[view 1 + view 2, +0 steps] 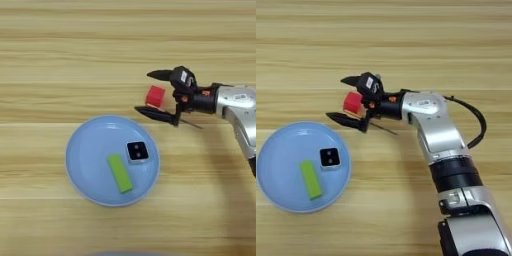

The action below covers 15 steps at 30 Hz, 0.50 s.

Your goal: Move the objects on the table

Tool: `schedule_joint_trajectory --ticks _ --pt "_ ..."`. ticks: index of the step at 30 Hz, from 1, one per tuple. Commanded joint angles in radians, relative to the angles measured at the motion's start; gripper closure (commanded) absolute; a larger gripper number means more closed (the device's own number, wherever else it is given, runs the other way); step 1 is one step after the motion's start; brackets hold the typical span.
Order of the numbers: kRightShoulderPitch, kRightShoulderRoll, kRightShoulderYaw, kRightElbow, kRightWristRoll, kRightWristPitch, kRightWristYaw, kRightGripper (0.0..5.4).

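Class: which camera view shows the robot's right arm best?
The right eye view: the right arm shows from black lower segments to gripper, open around the red cube. The left eye view shows only its silver forearm and gripper.

Right arm (443, 145) enters from the bottom right edge and bends at the elbow, so the silver forearm runs mostly up the frame, and only the short wrist turns left. A black cable loops out beside the forearm's far side. Right gripper (148, 92) points left, its two black fingers (350, 79) spread wide apart, one on the far side and one on the near side. Nothing is clamped between the fingertips.
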Motion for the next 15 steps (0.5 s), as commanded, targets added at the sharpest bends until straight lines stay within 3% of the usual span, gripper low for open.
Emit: schedule_joint_trajectory --ticks 1,15 --pt "-0.055 -0.018 -0.014 -0.057 0.019 -0.011 -0.02 0.03" --pt "-0.028 -0.009 0.011 -0.123 0.036 0.015 -0.008 0.03"
